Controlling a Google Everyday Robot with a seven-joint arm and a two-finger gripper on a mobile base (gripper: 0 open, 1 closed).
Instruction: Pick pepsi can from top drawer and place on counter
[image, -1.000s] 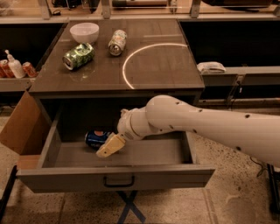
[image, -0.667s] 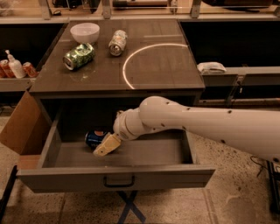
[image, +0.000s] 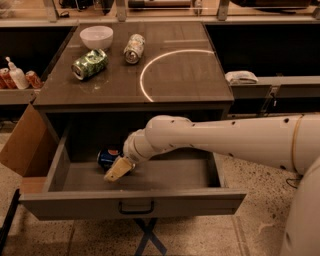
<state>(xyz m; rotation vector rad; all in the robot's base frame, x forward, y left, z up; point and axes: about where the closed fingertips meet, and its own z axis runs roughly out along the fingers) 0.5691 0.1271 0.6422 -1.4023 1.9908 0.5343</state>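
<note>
Nearest the camera, the drawer (image: 200, 202) stands pulled fully out, its handle (image: 135, 206) at the middle of the front panel and its floor bare apart from one can. Just behind that panel, the gripper (image: 118, 170) hangs low inside the drawer, a pale wedge pointing down and to the left. Over the last second it has slid leftward, and the bend of the arm (image: 220, 140) has followed it across the drawer, so the tip now sits right against the pepsi can (image: 107, 156), overlapping its near right side. Whether the claw is spread, pressed together or already pinching the can, I cannot tell; the wrist hides that.

The pepsi can has not moved while the arm closed in. It lies on its side at the left rear of the drawer floor, dark blue, with a patch of the red-and-white logo showing on top. My reading is that the reach is nearly over and the grasp itself is the step in hand; lifting out and setting down are both yet to come. A round can lying flat may roll away toward the left wall if it is nudged rather than gripped squarely.

Farther back, the counter (image: 190, 75) carries a white arc (image: 142, 82), with open surface inside the curve. Beyond it to the left lie a green can (image: 90, 64) and a pale can (image: 134, 48), both tipped over, and a white bowl (image: 96, 36) at the far corner.
</note>
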